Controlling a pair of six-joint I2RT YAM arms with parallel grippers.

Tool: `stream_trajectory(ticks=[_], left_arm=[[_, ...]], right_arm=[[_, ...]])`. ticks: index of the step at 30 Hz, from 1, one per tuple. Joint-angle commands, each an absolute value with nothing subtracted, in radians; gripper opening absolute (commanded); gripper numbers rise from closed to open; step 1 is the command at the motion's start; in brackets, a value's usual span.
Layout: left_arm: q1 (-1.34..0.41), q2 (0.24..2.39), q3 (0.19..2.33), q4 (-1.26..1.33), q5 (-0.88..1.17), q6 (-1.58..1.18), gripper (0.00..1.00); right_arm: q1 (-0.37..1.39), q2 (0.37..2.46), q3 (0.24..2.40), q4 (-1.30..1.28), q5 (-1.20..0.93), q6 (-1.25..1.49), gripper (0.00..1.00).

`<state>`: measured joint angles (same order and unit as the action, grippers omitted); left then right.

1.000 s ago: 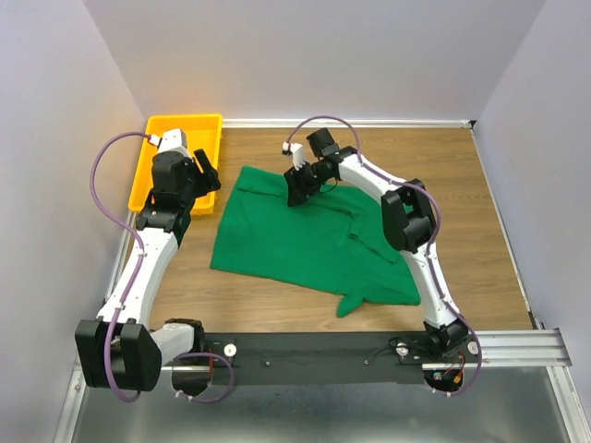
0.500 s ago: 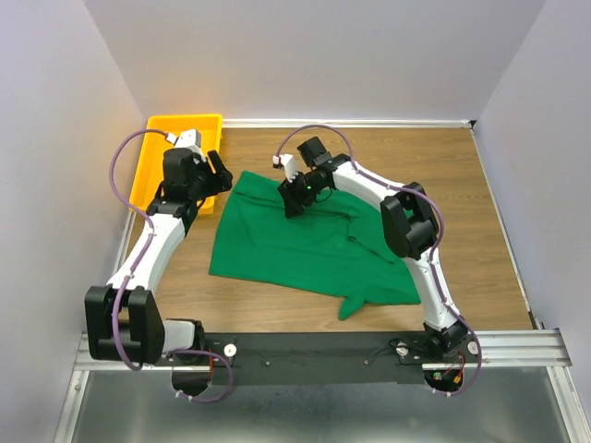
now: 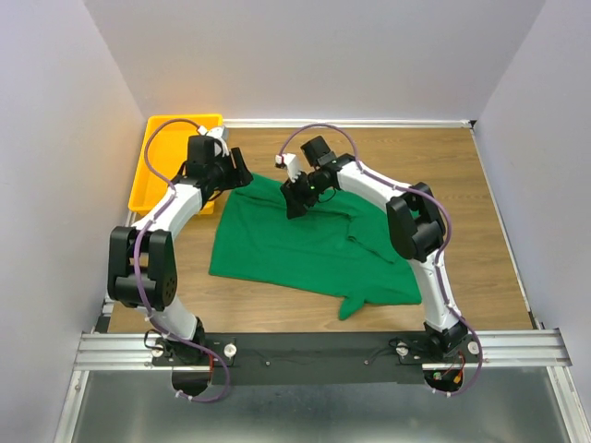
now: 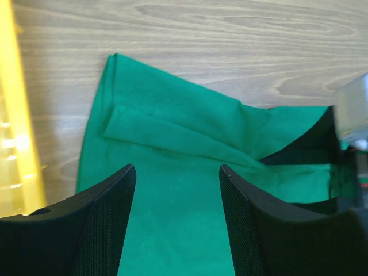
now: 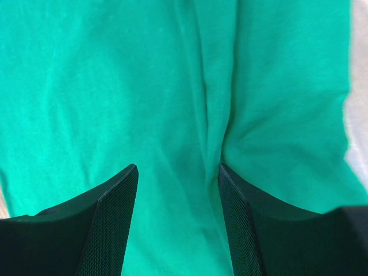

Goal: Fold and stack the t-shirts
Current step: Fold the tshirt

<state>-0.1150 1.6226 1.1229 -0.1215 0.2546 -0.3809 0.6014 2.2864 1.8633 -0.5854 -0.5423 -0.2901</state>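
A dark-green t-shirt (image 3: 295,249) lies spread and rumpled on the wooden table, one sleeve pointing toward the near edge. My left gripper (image 3: 238,175) is open just above the shirt's far-left corner; in the left wrist view (image 4: 177,168) a folded-over flap of the shirt (image 4: 172,132) lies ahead of the fingers. My right gripper (image 3: 294,205) is open over the shirt's far edge. In the right wrist view (image 5: 177,167) the shirt (image 5: 115,86) fills the frame, with a crease running between the fingers. Neither gripper holds anything.
A yellow perforated tray (image 3: 162,157) stands at the far left, close beside the left arm; its wall shows in the left wrist view (image 4: 11,144). Bare wooden table (image 3: 462,203) lies to the right of the shirt. Both grippers are close together.
My left arm has swung right from above the tray to the shirt's far-left corner. My right gripper has shifted slightly toward the near side and stayed over the shirt's far edge.
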Motion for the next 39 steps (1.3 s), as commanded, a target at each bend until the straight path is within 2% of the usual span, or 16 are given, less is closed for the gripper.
stream_trajectory(ticks=[1,14,23,29,33,39], left_arm=[[-0.123,1.649,1.173,-0.143,0.294,-0.344,0.68],[-0.216,1.813,1.330,-0.210,0.365,-0.276,0.67],[-0.288,1.928,1.390,-0.264,0.341,-0.275,0.63],[-0.298,1.941,1.342,-0.278,0.299,-0.273,0.58],[-0.298,1.937,1.309,-0.282,0.279,-0.278,0.52],[-0.298,1.818,1.218,-0.293,0.190,-0.276,0.49]], right_arm=[[0.611,2.250,1.829,-0.577,-0.603,-0.304,0.66],[0.638,2.184,1.744,-0.583,-0.607,-0.356,0.66],[0.638,2.177,1.721,-0.581,-0.624,-0.362,0.66],[0.638,2.169,1.710,-0.581,-0.629,-0.354,0.66],[0.634,2.143,1.698,-0.578,-0.626,-0.351,0.66],[0.540,2.070,1.664,-0.580,-0.653,-0.321,0.66]])
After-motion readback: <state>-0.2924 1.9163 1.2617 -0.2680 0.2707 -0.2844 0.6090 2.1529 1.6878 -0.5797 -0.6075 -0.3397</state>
